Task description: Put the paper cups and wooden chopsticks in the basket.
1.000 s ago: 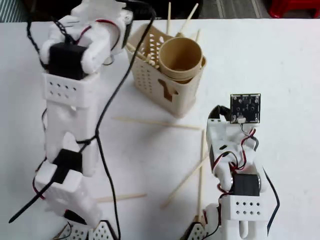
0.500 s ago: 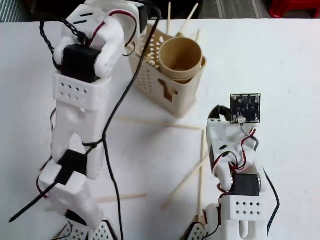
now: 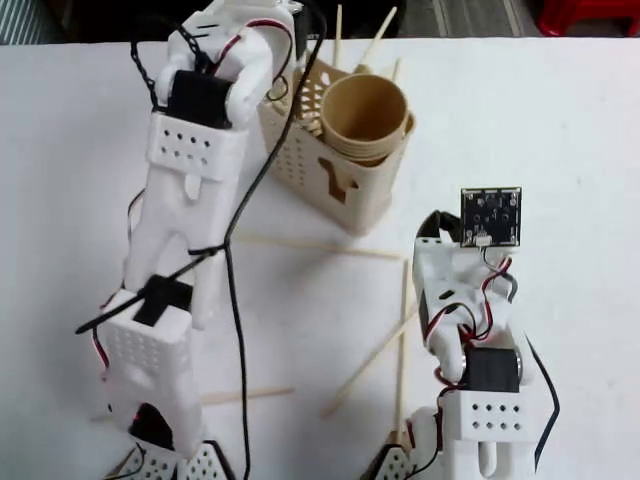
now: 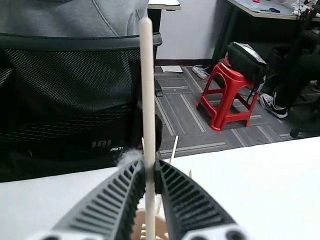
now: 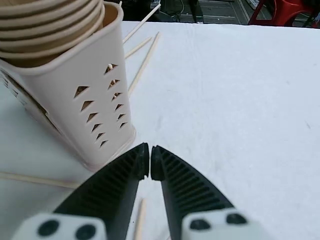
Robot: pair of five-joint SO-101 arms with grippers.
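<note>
The chopstick shows in front of my left gripper's (image 4: 149, 169) fingers (image 4: 125, 192); in my right wrist view the picture's edge cuts off the stacked paper cups (image 5: 50, 30).

Left gripper (image 4: 149, 168) tight around an upright wooden chopstick (image 4: 146, 90), red stool (image 4: 227, 95) beyond the table (image 4: 260, 185).

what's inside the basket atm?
Stacked paper cups fill one end of the basket; chopsticks stand beside them. The basket's floor is hidden by the cups, its far corner by the left arm.
</note>
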